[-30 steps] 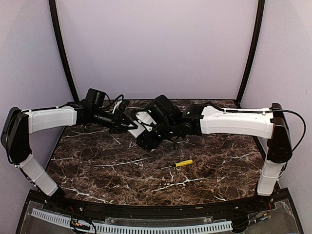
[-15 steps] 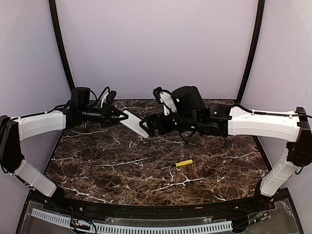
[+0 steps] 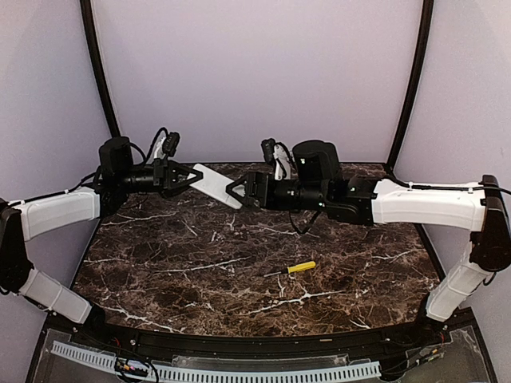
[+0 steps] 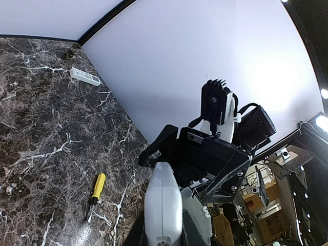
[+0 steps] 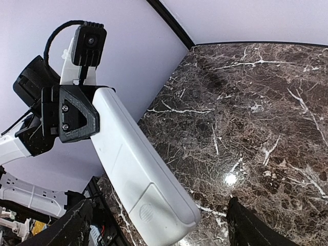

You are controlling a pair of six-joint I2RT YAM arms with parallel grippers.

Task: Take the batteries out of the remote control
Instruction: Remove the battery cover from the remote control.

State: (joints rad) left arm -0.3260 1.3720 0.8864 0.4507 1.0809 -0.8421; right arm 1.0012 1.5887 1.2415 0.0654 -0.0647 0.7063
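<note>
Clamp of left tool [image 3: 185, 177] on remote [image 3: 214, 184], aloft above tabletop [image 3: 239, 263]; right tool [image 3: 234, 191] spread wide at free end; batteries unseen, probably inside. Light, stiff, slick shell: pinch across broad faces.

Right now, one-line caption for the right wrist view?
The remote, clamped at one end by the left gripper above the marble table, points its free end at the open right gripper.
</note>
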